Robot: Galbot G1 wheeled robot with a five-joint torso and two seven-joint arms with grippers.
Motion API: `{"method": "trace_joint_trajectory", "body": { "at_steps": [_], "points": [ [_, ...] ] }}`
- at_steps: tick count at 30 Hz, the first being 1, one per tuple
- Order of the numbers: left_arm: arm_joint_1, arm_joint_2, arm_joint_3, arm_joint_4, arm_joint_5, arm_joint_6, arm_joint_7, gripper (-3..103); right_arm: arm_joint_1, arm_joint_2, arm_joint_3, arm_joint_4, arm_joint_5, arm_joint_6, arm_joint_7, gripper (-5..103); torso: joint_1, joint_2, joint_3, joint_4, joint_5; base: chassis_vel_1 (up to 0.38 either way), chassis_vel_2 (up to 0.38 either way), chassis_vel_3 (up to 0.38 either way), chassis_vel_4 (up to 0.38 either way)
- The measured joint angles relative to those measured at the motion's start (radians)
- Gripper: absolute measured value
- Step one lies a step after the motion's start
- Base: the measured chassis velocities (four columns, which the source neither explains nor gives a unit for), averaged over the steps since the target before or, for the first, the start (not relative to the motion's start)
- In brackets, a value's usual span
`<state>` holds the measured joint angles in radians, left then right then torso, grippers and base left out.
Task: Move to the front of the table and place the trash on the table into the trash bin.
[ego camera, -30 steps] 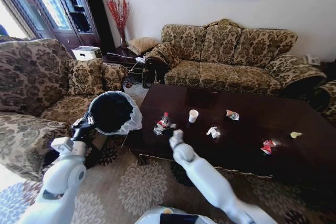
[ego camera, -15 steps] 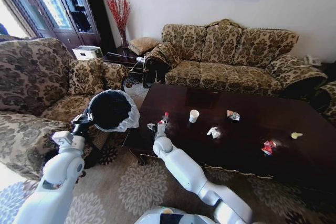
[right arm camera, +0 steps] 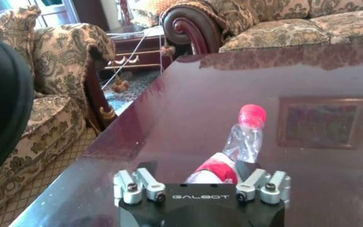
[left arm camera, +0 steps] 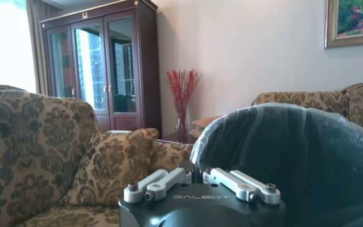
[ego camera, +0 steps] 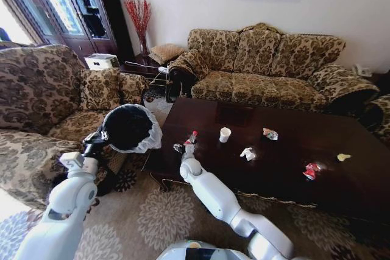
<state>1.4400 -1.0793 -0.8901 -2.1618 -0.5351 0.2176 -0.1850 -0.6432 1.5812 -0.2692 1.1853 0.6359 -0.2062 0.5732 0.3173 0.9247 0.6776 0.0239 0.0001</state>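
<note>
Right wrist view gives us the clear crinkled plastic bottle point(right arm camera: 245, 137), red-capped, between the open fingers of our right tool point(right arm camera: 202, 182) on the glossy dark wooden worktop point(right arm camera: 188, 90). Our left tool point(ego camera: 95, 142) is clamped on the bag-lined rim of the round black trash bin point(ego camera: 129, 128), beside the worktop.

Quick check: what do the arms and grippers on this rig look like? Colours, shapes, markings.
Both arms are smooth, rounded, glossy white-grey shells in tapering segments. The left arm carries a boxy white-grey block near the wrist. The left gripper and right gripper each have a black housing with "GALBOT" in pale lettering, and silver-grey metal link bars fixed with dark screws leading to the fingers. No loose cables visible.
</note>
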Motion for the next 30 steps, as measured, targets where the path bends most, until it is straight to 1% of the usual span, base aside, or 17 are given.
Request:
{"method": "trace_joint_trajectory", "body": {
  "at_steps": [2,3,4,5,6,7,8,9,10,11,13,17,18,19,23,26,30],
  "points": [
    [-0.002,0.004,0.000,-0.001,-0.001,0.000,0.000,3,-0.002,0.000,0.007,-0.003,0.003,0.000,0.001,73,0.000,0.000,0.000,-0.0001,0.0000,0.000,0.000,0.000,0.000],
    [-0.002,0.004,0.000,-0.001,-0.001,0.000,0.000,3,-0.002,0.000,0.007,-0.003,0.003,0.000,0.001,73,0.000,0.000,0.000,-0.0001,0.0000,0.000,0.000,0.000,0.000],
    [-0.002,0.007,0.000,-0.001,-0.002,0.000,0.000,3,-0.003,-0.001,0.009,-0.004,0.003,0.000,0.001,68,0.000,0.000,0.000,-0.0001,-0.0001,0.000,0.000,0.000,0.000],
    [-0.005,0.011,0.000,-0.003,-0.004,0.000,0.000,3,-0.004,-0.004,0.012,-0.005,0.006,0.001,0.003,57,0.000,0.000,0.000,-0.0003,-0.0001,0.000,0.000,0.000,0.000],
    [-0.005,0.013,0.001,-0.003,-0.005,0.000,0.000,3,-0.004,-0.005,0.014,-0.006,0.007,0.001,0.003,51,0.000,0.000,0.000,-0.0003,0.0000,0.000,0.000,0.000,0.000],
    [-0.005,0.013,0.001,-0.003,-0.005,0.000,0.000,3,-0.004,-0.005,0.014,-0.006,0.007,0.001,0.003,51,0.000,0.000,0.000,-0.0003,0.0000,0.000,0.000,0.000,0.000],
    [-0.005,0.013,0.001,-0.003,-0.005,0.000,0.000,3,-0.005,-0.005,0.016,-0.007,0.008,0.002,0.003,46,0.000,0.000,0.000,-0.0002,0.0000,0.000,0.000,0.000,0.000],
    [-0.005,0.013,0.001,-0.003,-0.005,0.000,0.000,3,-0.006,-0.005,0.017,-0.007,0.008,0.003,0.003,46,0.000,0.000,0.000,0.0000,0.0000,0.000,0.000,0.000,0.000],
    [-0.005,0.013,0.001,-0.003,-0.005,0.000,0.000,3,-0.007,-0.006,0.020,-0.008,0.008,0.004,0.003,40,0.000,0.000,0.000,-0.0001,0.0000,0.000,0.000,0.000,0.000],
    [-0.005,0.013,0.001,-0.003,-0.005,0.000,0.000,3,-0.007,-0.006,0.020,-0.008,0.008,0.004,0.003,40,0.000,0.000,0.000,-0.0001,0.0000,0.000,0.000,0.000,0.000],
    [-0.003,0.011,0.002,-0.003,-0.005,0.000,0.001,3,-0.011,-0.006,0.024,-0.009,0.008,0.005,0.003,27,0.000,0.000,0.000,0.0002,0.0001,0.000,0.000,0.000,0.000],
    [-0.003,0.012,0.003,-0.004,-0.005,0.000,0.003,3,-0.013,-0.008,0.028,-0.010,0.009,0.006,0.003,27,0.000,0.000,0.000,0.0003,0.0001,0.000,0.000,0.000,0.000],
    [-0.003,0.015,0.004,-0.005,-0.005,0.000,0.003,3,-0.014,-0.008,0.029,-0.010,0.009,0.006,0.003,19,0.000,0.000,0.000,0.0004,0.0002,0.000,0.000,0.000,0.000],
    [-0.003,0.018,0.004,-0.005,-0.005,0.000,0.004,3,-0.014,-0.009,0.032,-0.010,0.009,0.006,0.003,16,0.000,0.000,0.000,0.0003,0.0002,0.000,0.000,0.000,0.000],
    [-0.005,0.023,0.005,-0.005,-0.006,0.001,0.006,3,-0.017,-0.013,0.036,-0.010,0.009,0.008,0.002,7,0.000,0.000,0.000,-0.0002,-0.0003,0.000,0.000,0.000,0.000],
    [-0.005,0.023,0.006,-0.005,-0.006,0.002,0.007,3,-0.019,-0.015,0.039,-0.010,0.009,0.009,0.001,3,0.000,0.000,0.000,0.0000,-0.0001,0.000,0.000,0.000,0.000],
    [-0.005,0.017,0.009,-0.006,-0.006,0.003,0.008,3,-0.021,-0.018,0.051,-0.009,-0.004,0.021,0.002,3,0.000,0.000,0.000,0.0002,-0.0001,0.000,0.000,0.000,0.000]
  ]
}}
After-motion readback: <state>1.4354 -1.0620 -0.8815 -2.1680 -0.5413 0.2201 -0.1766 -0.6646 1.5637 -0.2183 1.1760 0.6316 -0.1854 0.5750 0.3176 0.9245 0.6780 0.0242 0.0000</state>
